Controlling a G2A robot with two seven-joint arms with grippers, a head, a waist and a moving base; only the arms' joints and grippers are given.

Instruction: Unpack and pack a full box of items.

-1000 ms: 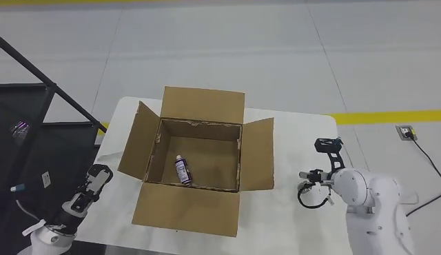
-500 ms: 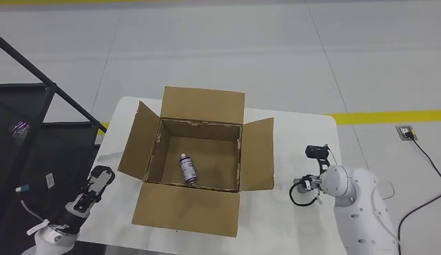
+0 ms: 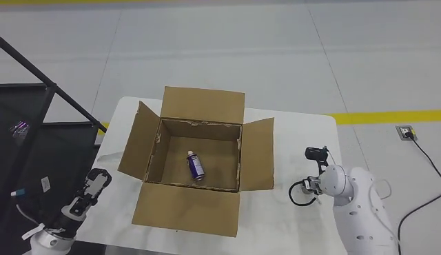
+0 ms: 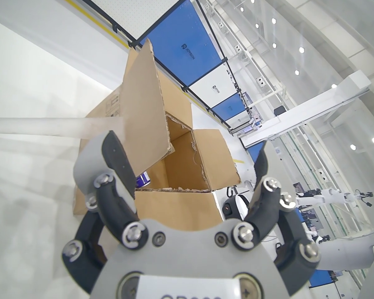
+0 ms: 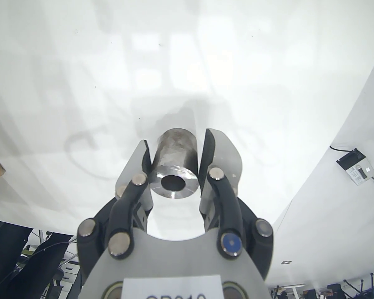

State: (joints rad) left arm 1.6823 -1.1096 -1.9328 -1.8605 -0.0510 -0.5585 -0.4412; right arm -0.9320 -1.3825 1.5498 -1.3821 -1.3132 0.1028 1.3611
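Cylinder (image 5: 174, 163) of dull grey metal, bored through, sits squarely between the jaws of the right gripper (image 5: 176, 140), which are still closing on its two sides, over the white table (image 3: 296, 131) to the right of the open cardboard box (image 3: 207, 103). Left gripper (image 4: 187, 149) spread wide, nothing between its jaws, low off the box's left front corner. Small purple-and-white can (image 3: 196, 164) lies on its side on the box floor.

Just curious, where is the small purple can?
In the top view, the can lies on its side inside the open cardboard box, near the floor's middle.
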